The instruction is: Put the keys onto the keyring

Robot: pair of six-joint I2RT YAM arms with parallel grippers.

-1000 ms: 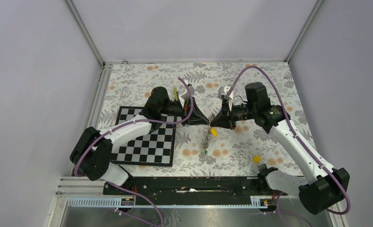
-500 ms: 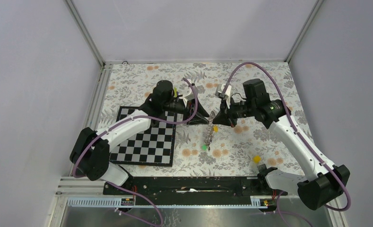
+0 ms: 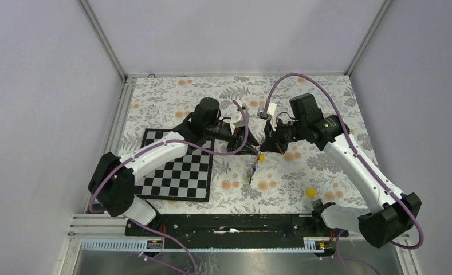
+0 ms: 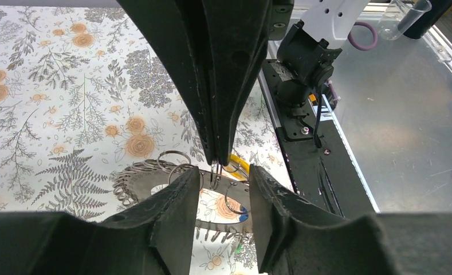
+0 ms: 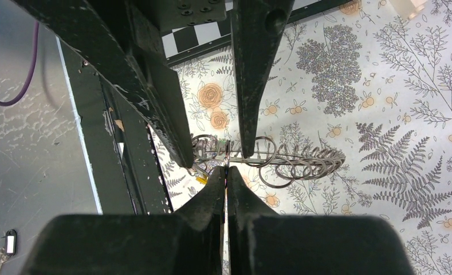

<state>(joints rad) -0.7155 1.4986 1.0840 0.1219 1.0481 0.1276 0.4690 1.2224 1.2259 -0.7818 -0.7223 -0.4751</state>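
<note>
**Item: keyring (image 5: 321, 157).** A thin jagged metal loop, held off the flowered tablecloth (image 3: 303, 103) between the two arms, near the middle of the table. It is held partway along its length.

**Attached or adjacent: keys.**
- A yellow-headed key (image 3: 260, 157) sits just under the fingertips.
- A blue-headed key (image 4: 243, 217) sits lower, by a small wire ring.
- A green-headed key (image 3: 247, 179) sits at the loop's lower end.

All three are close against the loop and appear to be off the cloth with it. They are too small to show whether each is fully threaded or only caught in the coils.

**Holder: right gripper (image 5: 226, 177).** Its fingers are pressed together, pinching a thin wire partway along the keyring.

**Assistant: left gripper (image 4: 222, 183).** Its fingers are spread and hold nothing. They straddle the right fingertips and the pinched wire from the opposite side.

**Elsewhere.**
- A small yellow piece (image 3: 311, 193) lies on the cloth, well apart from the loop and near the right arm's base. Whether it is another key cannot be told.
- A chessboard (image 3: 177, 172) lies flat under the left arm.

**Progress, as judged.** The task looks well advanced, with three coloured keys gathered at the loop. What seems left is to confirm that the key nearest the fingertips is seated and, if the stray yellow piece is a key, to fetch and thread it. No black-headed key can be made out.
</note>
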